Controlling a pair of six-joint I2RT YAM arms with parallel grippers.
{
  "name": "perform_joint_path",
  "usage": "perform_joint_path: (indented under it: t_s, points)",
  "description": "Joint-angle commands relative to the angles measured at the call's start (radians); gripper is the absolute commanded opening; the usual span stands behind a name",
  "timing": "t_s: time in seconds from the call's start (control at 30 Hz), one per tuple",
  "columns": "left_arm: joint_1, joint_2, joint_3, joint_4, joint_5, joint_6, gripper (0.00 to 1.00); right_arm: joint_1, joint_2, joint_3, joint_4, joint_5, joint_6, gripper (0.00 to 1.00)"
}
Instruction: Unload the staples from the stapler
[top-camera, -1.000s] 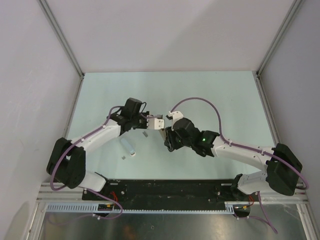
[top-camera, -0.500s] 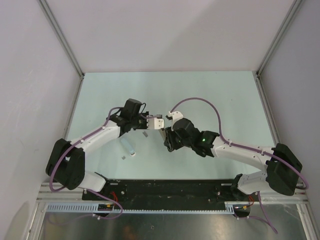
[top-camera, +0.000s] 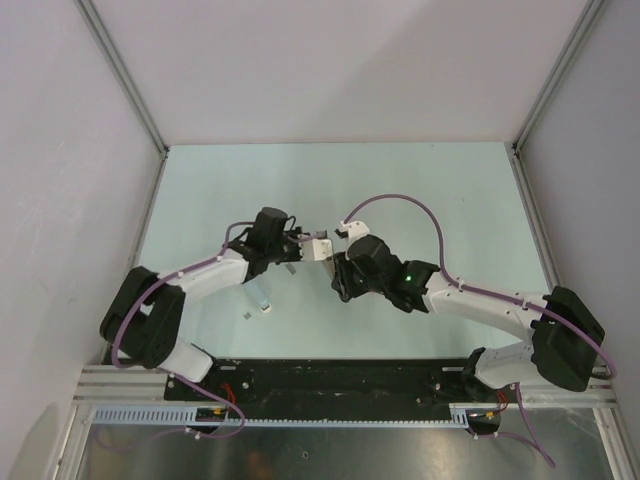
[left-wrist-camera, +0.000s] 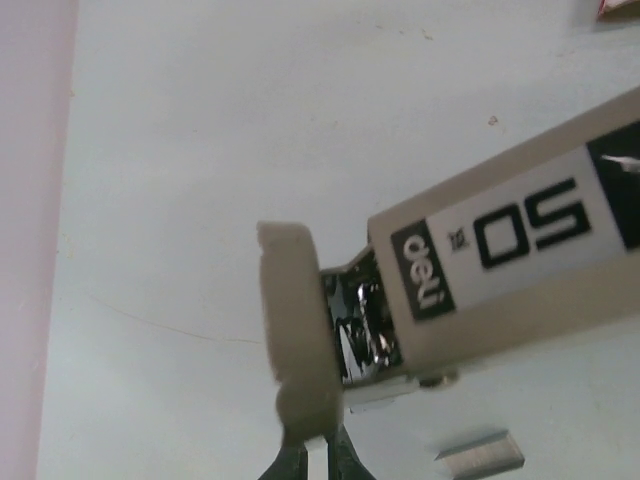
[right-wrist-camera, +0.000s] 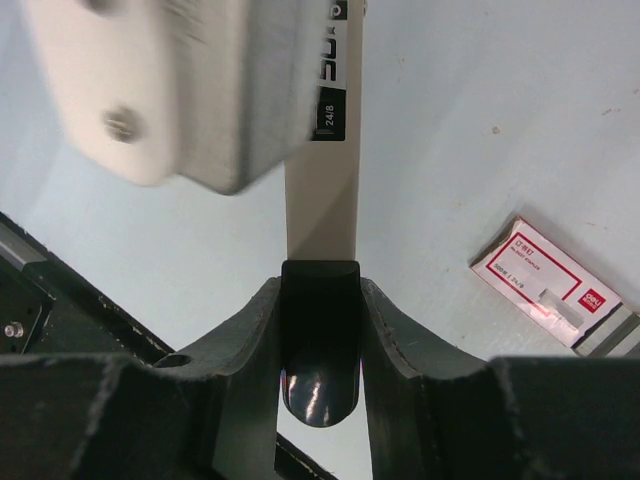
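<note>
The white stapler (top-camera: 320, 248) is held above the table between both grippers. In the left wrist view its labelled body (left-wrist-camera: 510, 260) runs to the right, with dark metal inner parts showing at the open end. My left gripper (left-wrist-camera: 316, 458) is shut on the white end piece (left-wrist-camera: 297, 340) that stands pulled away from the body; in the top view this gripper (top-camera: 303, 243) is left of the stapler. My right gripper (right-wrist-camera: 320, 340) is shut on the stapler's black rear end (right-wrist-camera: 320, 330). A short grey strip of staples (left-wrist-camera: 480, 452) lies on the table below, and it also shows in the top view (top-camera: 289, 268).
A small flat red-and-white box (right-wrist-camera: 548, 283) with a grey end lies on the table; in the top view the box (top-camera: 261, 297) is mostly hidden under the right arm. Grey walls enclose the table on three sides. The black base rail (top-camera: 340, 375) runs along the near edge.
The left arm has shifted a little right, its gripper still at the stapler's end. The right arm and the stapler have barely moved.
</note>
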Motion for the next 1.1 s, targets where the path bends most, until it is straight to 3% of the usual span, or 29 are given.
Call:
perform_joint_path:
  t_s: [0.0,0.17,0.43,0.57,0.73,0.87,0.97,1.07]
  points:
    - [-0.053,0.098,-0.022,0.059,-0.04,0.022,0.0,0.0,-0.008,0.016,0.109,-0.019,0.008,0.0]
    - [-0.055,0.069,-0.003,0.057,-0.061,0.014,0.0,-0.005,-0.012,0.016,0.104,-0.019,0.01,0.0]
    - [-0.05,-0.067,0.168,0.033,-0.028,-0.091,0.0,-0.007,-0.019,0.016,0.112,-0.015,0.017,0.0]
    - [-0.059,-0.044,0.102,0.018,-0.017,-0.093,0.0,-0.002,-0.016,0.016,0.109,-0.009,0.017,0.0]
    - [-0.092,0.06,-0.022,0.012,-0.084,0.008,0.0,-0.004,-0.012,0.016,0.106,-0.011,0.015,0.0]
    - [-0.094,0.119,-0.01,-0.046,-0.131,0.038,0.0,-0.006,-0.014,0.016,0.11,-0.014,0.015,0.0]
    - [-0.081,0.086,0.058,-0.072,-0.117,-0.014,0.0,-0.007,-0.022,0.016,0.112,-0.014,0.018,0.0]
    - [-0.038,0.017,0.184,-0.127,0.014,-0.168,0.0,-0.008,-0.029,0.016,0.113,-0.01,0.02,0.0]
